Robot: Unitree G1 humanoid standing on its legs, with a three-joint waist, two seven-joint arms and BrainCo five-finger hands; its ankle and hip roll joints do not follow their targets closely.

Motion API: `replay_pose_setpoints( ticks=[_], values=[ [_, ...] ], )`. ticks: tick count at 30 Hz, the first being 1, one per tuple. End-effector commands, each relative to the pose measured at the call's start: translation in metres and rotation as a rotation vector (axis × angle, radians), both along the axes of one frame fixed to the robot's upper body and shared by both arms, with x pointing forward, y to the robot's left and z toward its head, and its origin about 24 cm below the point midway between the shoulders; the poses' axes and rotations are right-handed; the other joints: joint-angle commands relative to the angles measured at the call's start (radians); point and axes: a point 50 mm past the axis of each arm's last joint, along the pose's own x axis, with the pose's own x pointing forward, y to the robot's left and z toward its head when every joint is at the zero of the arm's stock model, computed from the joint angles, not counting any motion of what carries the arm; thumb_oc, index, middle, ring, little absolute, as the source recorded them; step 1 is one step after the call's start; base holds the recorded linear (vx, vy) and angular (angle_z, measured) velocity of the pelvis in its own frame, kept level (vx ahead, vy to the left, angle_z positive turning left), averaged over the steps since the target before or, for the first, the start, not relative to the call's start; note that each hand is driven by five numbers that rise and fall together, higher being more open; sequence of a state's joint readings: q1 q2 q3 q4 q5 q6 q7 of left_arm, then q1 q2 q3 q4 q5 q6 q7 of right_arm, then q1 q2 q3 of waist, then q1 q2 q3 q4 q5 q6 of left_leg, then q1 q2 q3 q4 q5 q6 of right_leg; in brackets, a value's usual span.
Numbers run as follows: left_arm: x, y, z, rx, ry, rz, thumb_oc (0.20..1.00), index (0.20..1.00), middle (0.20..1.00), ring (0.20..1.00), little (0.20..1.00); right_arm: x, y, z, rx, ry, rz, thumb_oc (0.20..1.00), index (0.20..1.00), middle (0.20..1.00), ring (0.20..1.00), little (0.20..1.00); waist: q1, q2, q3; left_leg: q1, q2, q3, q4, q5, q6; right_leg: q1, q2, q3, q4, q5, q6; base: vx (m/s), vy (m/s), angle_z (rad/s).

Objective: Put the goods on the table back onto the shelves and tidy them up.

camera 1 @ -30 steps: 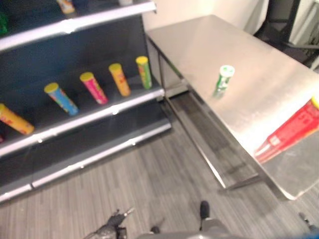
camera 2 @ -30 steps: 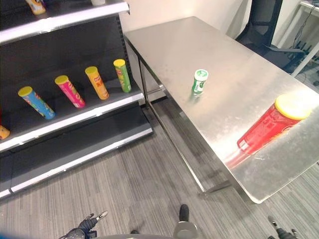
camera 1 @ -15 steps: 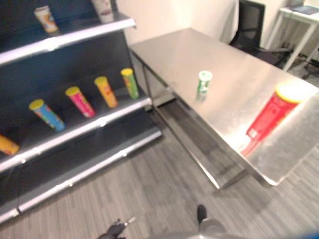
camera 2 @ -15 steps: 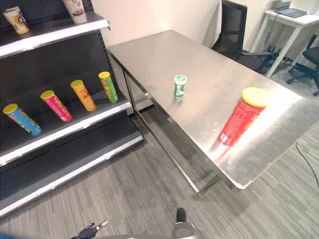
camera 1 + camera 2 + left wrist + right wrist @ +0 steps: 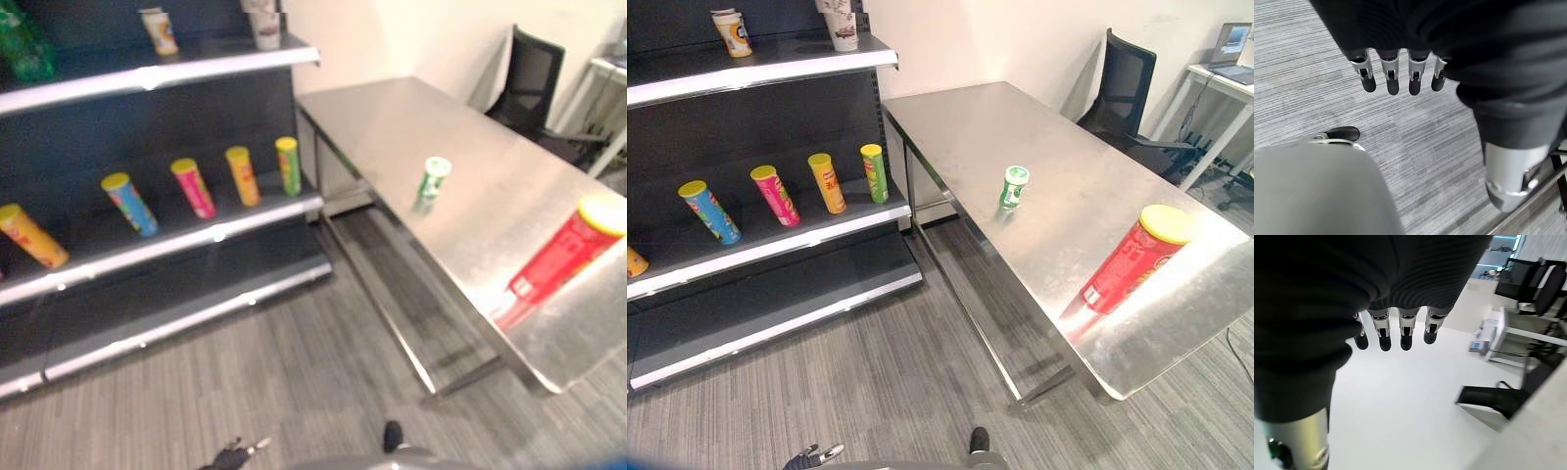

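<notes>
On the steel table (image 5: pixel 960 117) at the right stand a small green-and-white cup (image 5: pixel 1014 186) and a tall red canister with a yellow lid (image 5: pixel 1136 258), near the table's front corner. The dark shelves (image 5: pixel 774 240) at the left hold several canisters standing upright: blue (image 5: pixel 708 211), pink (image 5: pixel 775 194), orange (image 5: pixel 827 182) and green (image 5: pixel 874 172). My left hand (image 5: pixel 1392 78) hangs over the carpet, fingers straight and holding nothing; its fingertips (image 5: pixel 813 455) peek in low in the right eye view. My right hand (image 5: pixel 1406 335) is also open with nothing in it.
Two paper cups (image 5: pixel 733 31) (image 5: pixel 843 22) stand on the top shelf, beside a green bottle (image 5: pixel 24 44). A black office chair (image 5: pixel 1127 93) and a white desk with a laptop (image 5: pixel 1225 78) lie beyond the table. Grey carpet (image 5: pixel 882 372) stretches between shelves and table.
The whole picture has shifted as the camera moved, bringing the top shelf and chair into sight. The goods on the table and shelves stay where they were.
</notes>
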State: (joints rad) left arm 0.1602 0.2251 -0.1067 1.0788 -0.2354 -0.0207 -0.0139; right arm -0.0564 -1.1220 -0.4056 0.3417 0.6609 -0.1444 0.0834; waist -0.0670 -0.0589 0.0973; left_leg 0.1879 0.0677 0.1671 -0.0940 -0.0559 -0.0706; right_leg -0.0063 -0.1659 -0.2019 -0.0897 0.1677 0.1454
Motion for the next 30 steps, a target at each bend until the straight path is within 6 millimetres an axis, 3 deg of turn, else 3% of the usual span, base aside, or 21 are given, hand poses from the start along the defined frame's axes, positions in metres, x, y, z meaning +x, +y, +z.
replay_pose_setpoints(
  ticks=[1,7,17,20,28,30],
  values=[
    [0.011,0.017,0.005,0.023,-0.033,0.021,1.0,1.0,1.0,1.0,1.0,0.006,0.009,0.022,-0.148,0.092,0.085,1.0,1.0,1.0,1.0,1.0,0.024,-0.057,0.027,-0.021,0.028,0.0,0.007,0.056,-0.051,0.041,-0.109,-0.032,0.045,0.022,0.116,0.04,0.003,0.15],
    [0.004,0.012,0.002,0.0,-0.012,-0.005,1.0,1.0,1.0,1.0,1.0,0.001,0.029,0.027,-0.354,0.31,0.213,1.0,1.0,1.0,1.0,1.0,0.02,-0.063,0.03,-0.024,0.033,-0.013,0.007,0.052,-0.062,0.063,-0.11,-0.056,0.037,0.015,0.116,0.01,0.002,0.15],
    [0.012,0.011,0.005,-0.008,-0.048,-0.022,1.0,1.0,1.0,1.0,1.0,-0.002,0.045,0.022,-0.314,0.26,0.305,1.0,1.0,1.0,1.0,1.0,0.026,-0.058,0.034,-0.039,0.033,-0.026,0.007,0.055,-0.065,0.068,-0.117,-0.077,0.031,0.013,0.116,0.01,-0.007,0.07],
    [0.015,0.01,0.006,-0.012,-0.064,-0.032,1.0,1.0,1.0,1.0,1.0,-0.005,0.042,0.021,-0.427,0.36,0.258,1.0,1.0,1.0,1.0,1.0,0.019,-0.058,0.036,-0.043,0.036,-0.028,0.007,0.057,-0.068,0.07,-0.119,-0.08,0.03,0.013,0.116,0.01,-0.011,0.05],
    [0.015,0.009,0.006,-0.014,-0.065,-0.037,1.0,1.0,1.0,1.0,1.0,-0.009,0.039,0.02,-0.431,0.361,0.242,1.0,1.0,1.0,1.0,1.0,0.019,-0.056,0.037,-0.045,0.036,-0.031,0.007,0.059,-0.068,0.069,-0.118,-0.082,0.03,0.012,0.116,0.0,-0.002,0.04],
    [0.014,0.009,0.006,-0.011,-0.065,-0.047,1.0,1.0,1.0,1.0,1.0,-0.011,0.032,0.014,-0.568,0.491,0.176,1.0,1.0,1.0,1.0,1.0,0.018,-0.055,0.043,-0.048,0.038,-0.029,0.007,0.06,-0.069,0.068,-0.116,-0.081,0.028,0.01,0.116,0.0,0.0,0.0]
  ],
)
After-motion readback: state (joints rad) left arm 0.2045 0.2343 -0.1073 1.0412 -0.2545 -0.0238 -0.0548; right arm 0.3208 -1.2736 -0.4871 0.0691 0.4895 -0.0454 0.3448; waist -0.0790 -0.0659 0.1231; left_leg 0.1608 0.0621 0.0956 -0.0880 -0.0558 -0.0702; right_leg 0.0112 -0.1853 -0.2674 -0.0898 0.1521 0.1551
